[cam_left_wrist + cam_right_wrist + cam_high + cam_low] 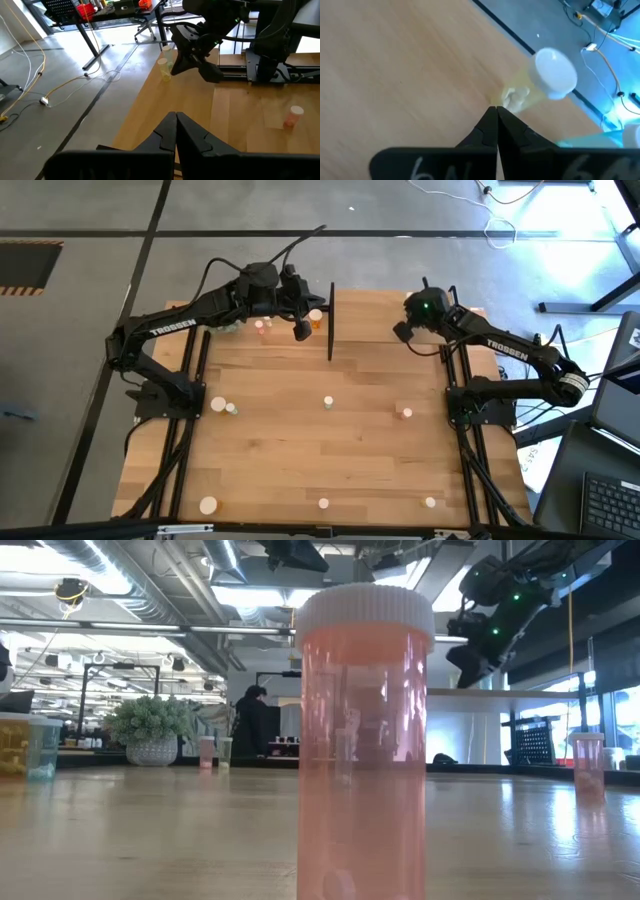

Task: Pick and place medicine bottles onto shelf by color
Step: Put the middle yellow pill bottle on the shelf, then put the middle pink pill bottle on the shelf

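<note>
Over the far edge: both arms reach there, nothing held
Table: large light-wood table (330, 450), bottles scattered across it
Shelf: thin black upright frame (331, 320) at far centre of the table, seen edge-on from above
Left arm: dark arm from the left side, left tool (301, 330) near the far edge just left of the shelf, fingers (192, 137) pressed together, empty
Right arm: dark arm from the right side, right tool (493, 125) at the far right edge, fingers pressed together, empty, tips just short of a yellowish white-capped bottle (540, 82) standing upright at the far edge of the raised shelf board
Big bottle: tall pink-red translucent bottle with ribbed white cap (364, 740), upright, right in front of the low camera
Orange bottle: small orange bottle (317, 318) just beside the left tool, between it and the shelf
Other bottles: pink one (406, 413) right of centre, pale-capped one (327, 402) at centre, white-capped one (208, 505) near left corner
Plant: green fuzzy plant in white pot (152, 730), far left of the table in the low view
</note>
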{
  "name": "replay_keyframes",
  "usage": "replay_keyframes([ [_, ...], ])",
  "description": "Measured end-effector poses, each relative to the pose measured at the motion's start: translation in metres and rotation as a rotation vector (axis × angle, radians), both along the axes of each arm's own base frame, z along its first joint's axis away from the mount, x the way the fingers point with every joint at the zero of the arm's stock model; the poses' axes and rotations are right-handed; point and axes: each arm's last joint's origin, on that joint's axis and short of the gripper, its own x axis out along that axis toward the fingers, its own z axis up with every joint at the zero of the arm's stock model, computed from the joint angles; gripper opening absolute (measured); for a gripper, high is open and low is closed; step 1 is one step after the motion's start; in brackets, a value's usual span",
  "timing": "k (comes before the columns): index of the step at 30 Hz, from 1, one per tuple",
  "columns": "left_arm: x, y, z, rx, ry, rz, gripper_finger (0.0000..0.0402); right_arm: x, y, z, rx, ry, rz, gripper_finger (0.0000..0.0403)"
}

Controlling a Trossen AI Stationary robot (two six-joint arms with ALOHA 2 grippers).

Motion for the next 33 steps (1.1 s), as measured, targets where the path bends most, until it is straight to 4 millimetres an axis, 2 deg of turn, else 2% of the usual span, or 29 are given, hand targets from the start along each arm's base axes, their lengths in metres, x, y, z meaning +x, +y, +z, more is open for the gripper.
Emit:
replay_keyframes([
  [25,0.000,0.000,0.000,0.000,0.000,0.000,0.0000,-0.003,-0.006,0.004,-0.022,-0.039,-0.018,0.0000],
  [28,0.000,0.000,0.000,0.000,0.000,0.000,0.0000,0.000,0.001,0.018,-0.008,-0.092,0.002,0.0000],
  [33,-0.001,0.000,-0.003,-0.012,0.032,0.006,0.0000,0.003,0.021,0.064,-0.036,-0.178,0.066,0.0000],
])
